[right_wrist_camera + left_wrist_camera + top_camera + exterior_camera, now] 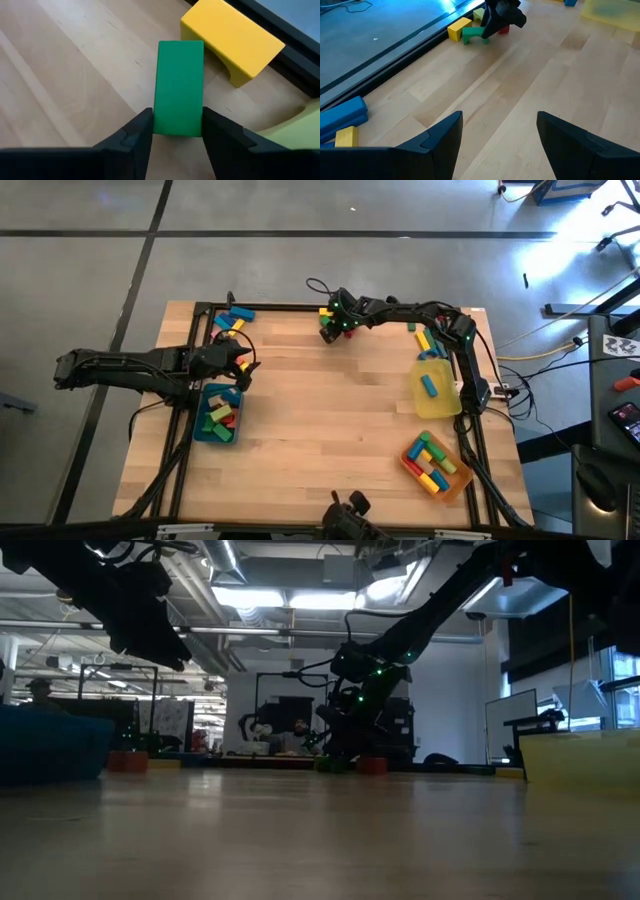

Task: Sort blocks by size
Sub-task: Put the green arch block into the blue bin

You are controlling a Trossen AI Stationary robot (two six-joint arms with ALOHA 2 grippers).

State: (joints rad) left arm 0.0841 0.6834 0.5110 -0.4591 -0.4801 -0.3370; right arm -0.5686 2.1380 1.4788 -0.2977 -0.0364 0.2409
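A green block (179, 85) lies on the table at the middle of the far edge, beside a yellow arch block (232, 42). My right gripper (177, 127) has reached out there, and its two fingers are shut on the green block's near end. The left wrist view shows the same green block (472, 34), the yellow arch (459, 28) and a red block (504, 30) under that gripper. My left gripper (500, 135) hangs open over the table's left side, above the teal tray (200, 425), with nothing between its fingers. My right gripper pinches the green block's two long sides (160, 120) between its fingers, at the end nearest the wrist. The fingers slant down from the table's right and near side and lie along the block. The block rests flat on the table.
The teal tray holds several blocks. A yellow tray (445, 405) with one blue block and an orange tray (410, 465) with several blocks stand on the right. Blue and yellow blocks (232, 318) lie at the far left corner. A black rail runs along the far edge.
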